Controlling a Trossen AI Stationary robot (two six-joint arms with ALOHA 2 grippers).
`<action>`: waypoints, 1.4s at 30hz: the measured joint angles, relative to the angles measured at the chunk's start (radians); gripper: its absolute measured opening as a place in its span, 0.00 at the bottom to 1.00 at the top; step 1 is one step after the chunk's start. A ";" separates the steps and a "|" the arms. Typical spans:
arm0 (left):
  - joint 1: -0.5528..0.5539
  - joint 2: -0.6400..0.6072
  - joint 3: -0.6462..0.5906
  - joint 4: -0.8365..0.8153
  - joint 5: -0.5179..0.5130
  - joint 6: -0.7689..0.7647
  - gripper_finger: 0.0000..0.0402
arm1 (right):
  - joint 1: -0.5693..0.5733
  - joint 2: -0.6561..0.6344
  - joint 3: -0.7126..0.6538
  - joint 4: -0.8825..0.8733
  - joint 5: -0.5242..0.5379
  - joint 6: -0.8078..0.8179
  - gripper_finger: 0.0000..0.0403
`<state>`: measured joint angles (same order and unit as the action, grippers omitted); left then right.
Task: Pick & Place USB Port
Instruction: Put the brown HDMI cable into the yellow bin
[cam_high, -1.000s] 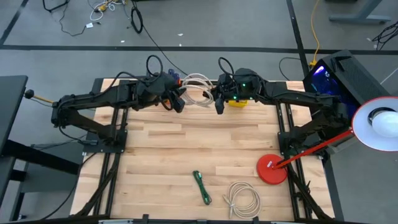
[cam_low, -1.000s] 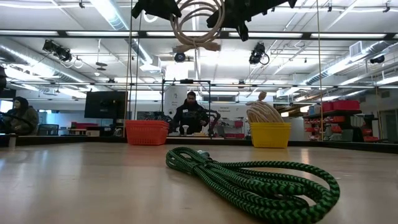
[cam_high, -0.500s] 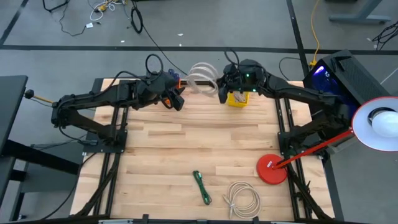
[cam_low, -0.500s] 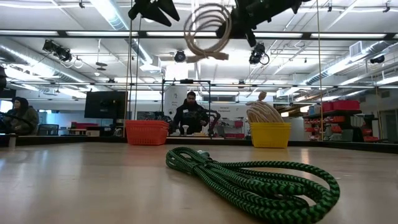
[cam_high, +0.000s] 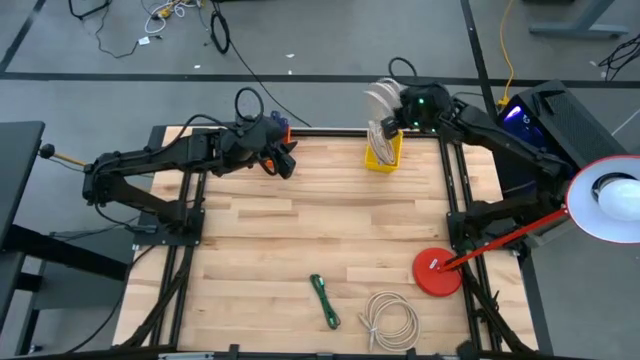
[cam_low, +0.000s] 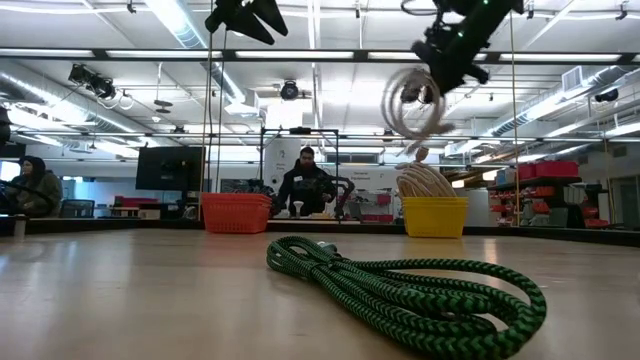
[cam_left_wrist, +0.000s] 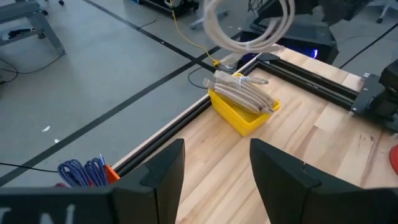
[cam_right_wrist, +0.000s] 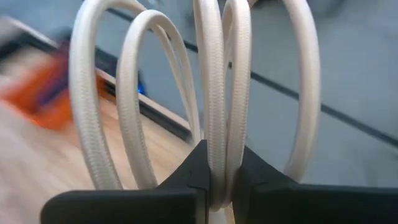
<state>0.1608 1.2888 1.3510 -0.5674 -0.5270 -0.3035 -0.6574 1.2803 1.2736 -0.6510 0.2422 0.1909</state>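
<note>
Carried rightward, white cable coil (cam_high: 381, 99) now hangs from right pincer (cam_high: 390, 118).

A: In the right wrist view the white coiled cable (cam_right_wrist: 217, 93) runs off the frame at twelve o'clock, so its full loop can't be seen.

B: And the orange shape (cam_right_wrist: 37, 93) at nine o'clock there is too blurred to name.

A: In the low view, the left tool (cam_low: 245, 14) is cut off at twelve o'clock.

B: The yellow bin (cam_high: 382, 152) sits partly hidden under the hanging cable in the high view.
</note>
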 joint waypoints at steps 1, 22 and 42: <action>0.000 0.000 0.000 0.000 0.000 0.000 0.46 | -0.006 -0.001 0.000 -0.039 0.024 0.007 0.07; 0.000 0.000 0.000 -0.007 0.054 -0.027 0.46 | -0.027 0.017 -0.168 -0.197 0.077 0.147 0.07; 0.000 0.000 0.000 -0.006 0.054 -0.026 0.46 | -0.067 0.017 -0.231 -0.047 0.069 0.220 0.07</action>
<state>0.1608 1.2888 1.3510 -0.5735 -0.4732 -0.3298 -0.7246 1.2978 1.0424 -0.6982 0.3116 0.4107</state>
